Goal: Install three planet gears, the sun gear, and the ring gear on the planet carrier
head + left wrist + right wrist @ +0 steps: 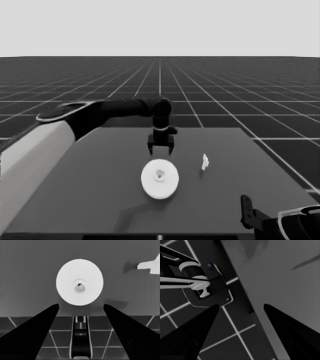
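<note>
My left gripper [160,149] hangs wide open and empty just beyond the larger round part [160,178], which sits mid-table facing me. My right gripper [248,216], spread and empty too, waits at the table's near right corner, farther from it.

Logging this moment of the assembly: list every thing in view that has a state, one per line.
larger round part: flat on the table, centre hole up, nothing gripping it; no gears or smaller round part in sight.
thin white piece: loose on the table, apart from the larger round part.
left gripper: open, just beyond the larger round part, holding nothing.
right gripper: open, parked at the table's near right corner, holding nothing.
</note>
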`<state>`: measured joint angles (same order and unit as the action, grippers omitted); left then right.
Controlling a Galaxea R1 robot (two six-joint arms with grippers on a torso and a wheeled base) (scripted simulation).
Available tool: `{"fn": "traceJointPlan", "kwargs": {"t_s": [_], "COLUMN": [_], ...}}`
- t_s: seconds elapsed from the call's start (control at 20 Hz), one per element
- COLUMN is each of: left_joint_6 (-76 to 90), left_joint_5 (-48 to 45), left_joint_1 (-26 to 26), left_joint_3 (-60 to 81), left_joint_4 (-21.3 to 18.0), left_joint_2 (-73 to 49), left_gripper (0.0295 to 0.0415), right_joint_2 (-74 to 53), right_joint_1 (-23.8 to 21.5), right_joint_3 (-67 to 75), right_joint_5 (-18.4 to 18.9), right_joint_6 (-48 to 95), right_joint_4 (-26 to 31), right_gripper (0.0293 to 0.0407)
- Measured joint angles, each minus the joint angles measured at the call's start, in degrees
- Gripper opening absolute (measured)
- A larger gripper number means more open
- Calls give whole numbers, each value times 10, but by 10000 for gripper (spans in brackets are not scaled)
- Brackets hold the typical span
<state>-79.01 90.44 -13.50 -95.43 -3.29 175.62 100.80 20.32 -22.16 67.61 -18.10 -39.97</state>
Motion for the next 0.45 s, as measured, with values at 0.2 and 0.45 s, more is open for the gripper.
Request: {"fn": "traceJointPlan", "kwargs": {"t_s": [0.2,0.45], "left_joint_6": [272,938], "left_joint_5": [-207,-495], "left_joint_1": [-22,-58], "left_joint_3": [253,682], "left_joint_4": [83,202], "left_joint_2": [-151,-710], "left_gripper": [410,386], "right_joint_2": [127,426], "right_joint_1": [-196,-382], "right_joint_3": [-111,-687], "right_joint_5": [151,259], "right_joint_6": [-229,-318], "right_joint_4": [281,454], "right_gripper": [395,385]}}
